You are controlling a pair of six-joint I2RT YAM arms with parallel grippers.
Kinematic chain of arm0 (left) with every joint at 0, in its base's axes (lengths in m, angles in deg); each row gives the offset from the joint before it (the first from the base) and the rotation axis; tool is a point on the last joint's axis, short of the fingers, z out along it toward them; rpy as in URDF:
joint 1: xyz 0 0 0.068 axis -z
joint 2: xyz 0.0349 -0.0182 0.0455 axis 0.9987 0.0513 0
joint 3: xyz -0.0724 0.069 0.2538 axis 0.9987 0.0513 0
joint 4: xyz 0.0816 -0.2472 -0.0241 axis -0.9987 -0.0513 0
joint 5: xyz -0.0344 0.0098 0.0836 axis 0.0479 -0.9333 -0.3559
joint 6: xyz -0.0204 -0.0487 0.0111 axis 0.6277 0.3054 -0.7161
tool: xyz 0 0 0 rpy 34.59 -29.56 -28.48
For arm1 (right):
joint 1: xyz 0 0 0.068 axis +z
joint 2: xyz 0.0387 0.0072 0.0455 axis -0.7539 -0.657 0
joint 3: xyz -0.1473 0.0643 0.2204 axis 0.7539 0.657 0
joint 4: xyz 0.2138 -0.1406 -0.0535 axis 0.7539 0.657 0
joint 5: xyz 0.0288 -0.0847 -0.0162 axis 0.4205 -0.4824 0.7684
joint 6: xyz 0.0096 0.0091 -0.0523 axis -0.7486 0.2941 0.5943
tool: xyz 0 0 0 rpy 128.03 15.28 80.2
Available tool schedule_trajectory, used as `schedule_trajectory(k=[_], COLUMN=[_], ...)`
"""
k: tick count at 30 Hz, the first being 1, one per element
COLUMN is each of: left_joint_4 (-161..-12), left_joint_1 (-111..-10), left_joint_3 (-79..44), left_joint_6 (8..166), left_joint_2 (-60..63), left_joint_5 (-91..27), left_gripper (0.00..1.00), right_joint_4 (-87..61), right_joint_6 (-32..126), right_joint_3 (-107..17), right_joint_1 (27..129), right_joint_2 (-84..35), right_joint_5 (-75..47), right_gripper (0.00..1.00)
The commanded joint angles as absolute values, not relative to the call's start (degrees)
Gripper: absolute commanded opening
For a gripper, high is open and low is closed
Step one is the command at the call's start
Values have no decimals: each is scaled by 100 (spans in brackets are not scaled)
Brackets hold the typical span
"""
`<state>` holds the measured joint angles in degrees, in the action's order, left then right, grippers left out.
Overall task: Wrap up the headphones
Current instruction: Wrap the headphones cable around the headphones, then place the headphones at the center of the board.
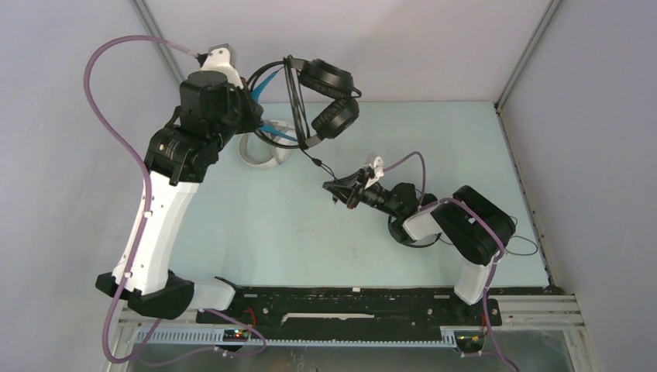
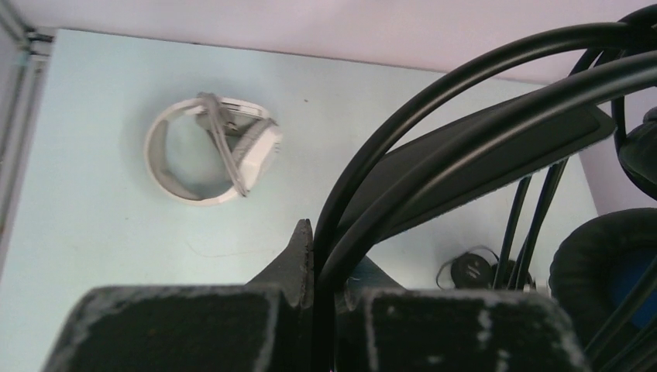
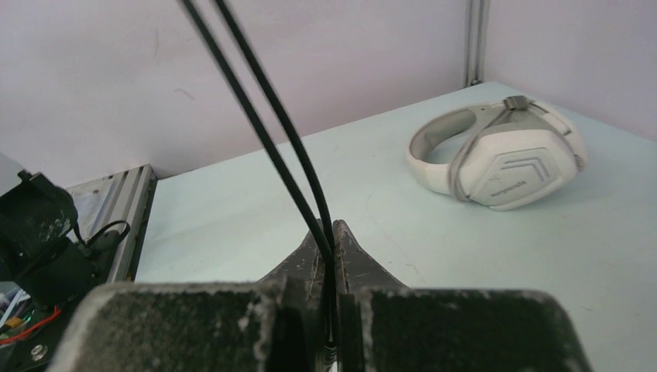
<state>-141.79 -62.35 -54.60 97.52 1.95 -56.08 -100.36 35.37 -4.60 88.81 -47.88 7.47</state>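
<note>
The black headphones with blue lining hang in the air over the back of the table. My left gripper is shut on their headband, which runs up between the fingers. Their thin black cable drops to my right gripper, which is shut on it low over the table's middle; two strands rise from the jaws. The white-grey headphones lie on the table at the back left, grey cable wound round them. A slim black set lies on the table beyond, partly hidden.
Pale walls with metal corner posts close in the light blue table on three sides. A black mounting rail runs along the near edge. The right arm's body sits over the table's right part.
</note>
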Motion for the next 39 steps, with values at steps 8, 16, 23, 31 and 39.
schedule_trajectory(k=[8, 16, 23, 31, 39], left_joint_4=[-13313, -13774, -14550, -14559, -15162], left_joint_1=[-6294, -6285, -6289, -6046, -5887], left_joint_3=[-5227, -4663, -4114, -3180, -3314], left_joint_6=[8827, 7129, 4857, 2881, 1368], left_joint_2=[231, 529, 788, 972, 1562], left_joint_5=[-2263, -770, -762, -1583, -2413], left_gripper=[0, 0, 0, 0, 0], right_joint_4=[-8766, -7117, -4516, -3364, -3103], right_joint_6=[2822, 2508, 3585, 5051, 5643], right_joint_3=[-486, -585, -587, -587, -830], right_joint_1=[7734, 7249, 7205, 7366, 7276], right_joint_2=[-4051, -3132, -1827, -994, -1197], right_joint_5=[1192, 2237, 2020, 1454, 1205], right_gripper=[0, 0, 0, 0, 0])
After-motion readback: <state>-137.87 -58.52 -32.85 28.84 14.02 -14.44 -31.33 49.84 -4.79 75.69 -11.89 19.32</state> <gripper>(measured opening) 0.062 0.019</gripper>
